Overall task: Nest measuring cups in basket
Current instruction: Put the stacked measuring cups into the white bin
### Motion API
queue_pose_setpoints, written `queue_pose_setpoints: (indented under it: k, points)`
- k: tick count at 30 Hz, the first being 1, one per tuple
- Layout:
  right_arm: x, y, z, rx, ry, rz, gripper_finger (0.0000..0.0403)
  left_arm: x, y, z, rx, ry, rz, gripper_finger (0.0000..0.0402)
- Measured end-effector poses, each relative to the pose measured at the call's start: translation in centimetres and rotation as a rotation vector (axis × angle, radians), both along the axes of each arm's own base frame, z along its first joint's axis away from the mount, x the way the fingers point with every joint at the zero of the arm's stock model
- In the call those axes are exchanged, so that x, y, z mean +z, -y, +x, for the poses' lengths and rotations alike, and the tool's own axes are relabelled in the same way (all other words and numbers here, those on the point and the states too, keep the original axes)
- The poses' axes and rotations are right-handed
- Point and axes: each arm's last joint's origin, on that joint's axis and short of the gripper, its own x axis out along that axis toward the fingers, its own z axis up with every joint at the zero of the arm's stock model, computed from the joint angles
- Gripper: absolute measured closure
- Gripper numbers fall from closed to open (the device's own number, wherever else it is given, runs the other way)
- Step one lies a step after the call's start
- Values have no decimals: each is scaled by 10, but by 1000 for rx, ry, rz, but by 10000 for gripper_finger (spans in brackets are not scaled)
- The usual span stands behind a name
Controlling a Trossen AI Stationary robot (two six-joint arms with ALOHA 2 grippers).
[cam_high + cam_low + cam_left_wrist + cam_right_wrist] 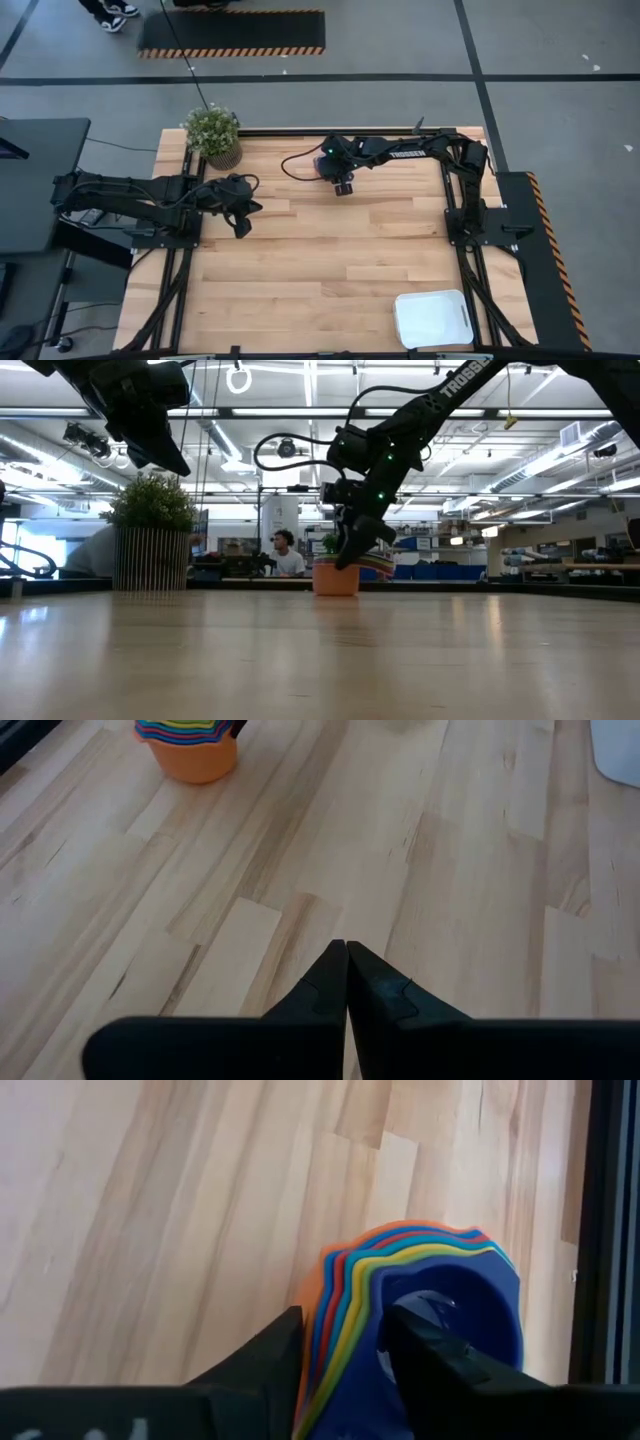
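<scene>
The measuring cups (420, 1270) sit nested in one stack, orange outermost, then blue, red, teal, yellow and dark blue innermost. The stack stands by its orange base on the table's far middle (336, 578) and also shows in the left wrist view (190, 745). My right gripper (340, 1325) is at the stack from above (343, 186), shut on its wall. My left gripper (346, 958) hangs shut above the table's left side (241, 224), touching nothing. The white basket (432, 318) lies at the near right corner. My right gripper holds the nested cups by the stack's wall at the rim (340, 1295). One finger (430, 1350) is inside the dark blue cup and the other (265, 1355) is outside the orange cup. The fingers come from above, slanting down. The stack stands upright on the table (336, 592).
A potted green plant (213, 135) stands at the table's far left corner, also seen in the low view (152, 545). Bare wood lies between the stack and the basket. People sit in the room beyond the table's far edge (287, 555).
</scene>
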Motion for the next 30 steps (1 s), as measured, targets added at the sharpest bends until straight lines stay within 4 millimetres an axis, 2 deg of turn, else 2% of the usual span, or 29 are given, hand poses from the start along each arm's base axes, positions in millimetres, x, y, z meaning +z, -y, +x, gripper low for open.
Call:
queue_pose_setpoints:
  k: [11,30]
  points:
    - [2,-1,2,-4,21,27,305,0,0,0,0,-1,-1,388]
    - [10,-1,-2,-20,41,64,314,0,0,0,0,-1,0,388]
